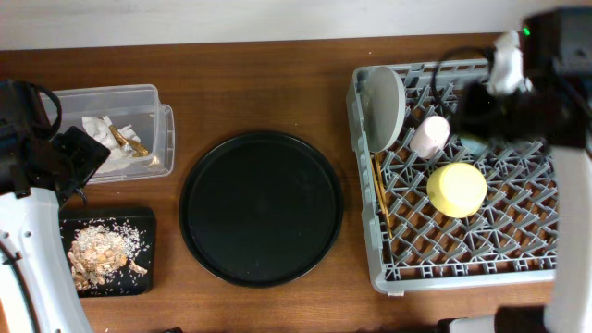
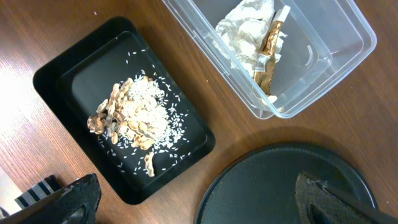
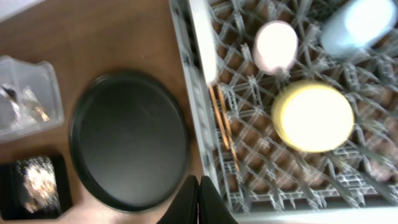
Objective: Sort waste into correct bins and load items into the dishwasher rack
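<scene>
The grey dishwasher rack (image 1: 462,264) holds the pale grey plate (image 1: 384,106) on edge, the pink cup (image 1: 430,136), the yellow bowl (image 1: 456,190), the blue cup (image 3: 360,25) and the chopsticks (image 1: 381,199). Crumpled napkins (image 2: 249,28) lie in the clear box (image 1: 153,97). Beige-brown food scraps (image 2: 134,115) lie in the shallow black tray (image 1: 139,217). My left gripper (image 2: 199,208) is open and empty above the table between that tray and the clear box. My right gripper (image 3: 199,200) is shut and empty, high above the rack.
A large round black tray (image 1: 262,208) sits bare in the middle of the table, between the bins and the rack. My right arm (image 1: 546,83) covers the rack's far right corner. Many rice grains are scattered in the shallow black tray.
</scene>
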